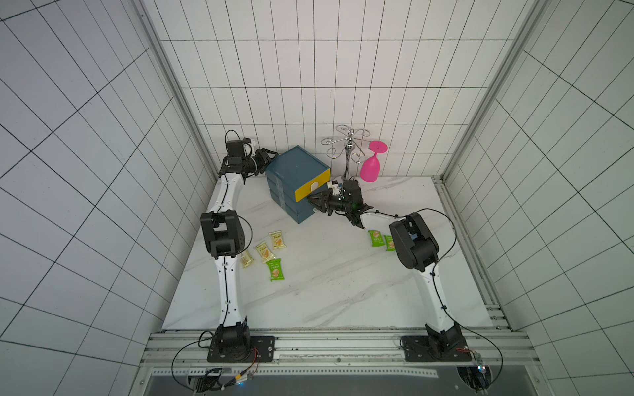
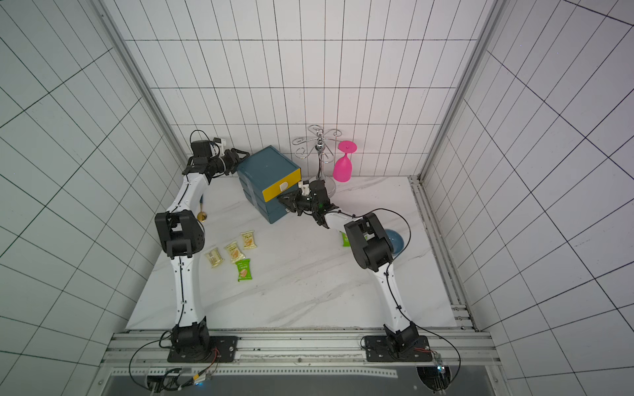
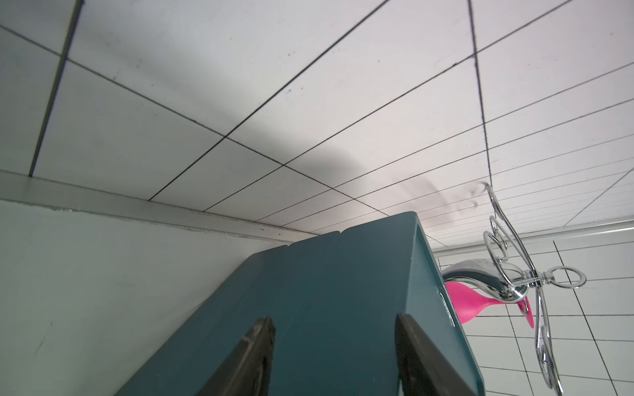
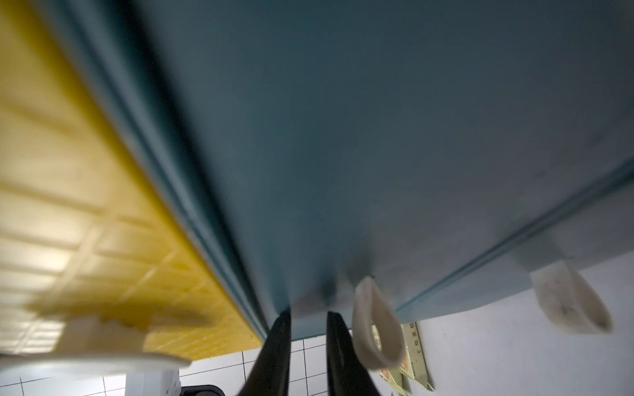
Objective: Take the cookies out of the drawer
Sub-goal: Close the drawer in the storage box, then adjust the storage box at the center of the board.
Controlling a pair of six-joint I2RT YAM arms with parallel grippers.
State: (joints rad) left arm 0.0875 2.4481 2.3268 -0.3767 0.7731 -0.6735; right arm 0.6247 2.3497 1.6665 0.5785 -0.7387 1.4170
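A teal cabinet [image 1: 295, 168] stands at the back of the table. Its yellow top drawer [image 1: 310, 188] is shut, and its inside is hidden. My right gripper [image 1: 313, 202] is at the front of the middle drawer, narrowly open. In the right wrist view that gripper [image 4: 308, 322] has nothing between its fingers, and the white loop handle [image 4: 374, 322] hangs just beside one finger. My left gripper [image 1: 271, 156] is open at the cabinet's back [image 3: 334, 322]. Cookies lie on the table: three yellow packets [image 1: 264, 252] and a green one [image 1: 276, 270] on the left, two green ones [image 1: 376, 238] by my right arm.
A chrome glass rack [image 1: 348, 147] with a pink glass [image 1: 372, 168] hanging on it stands behind and to the right of the cabinet. In a top view a blue bowl [image 2: 394, 240] shows behind my right elbow. A gold spoon [image 2: 202, 214] lies by my left arm.
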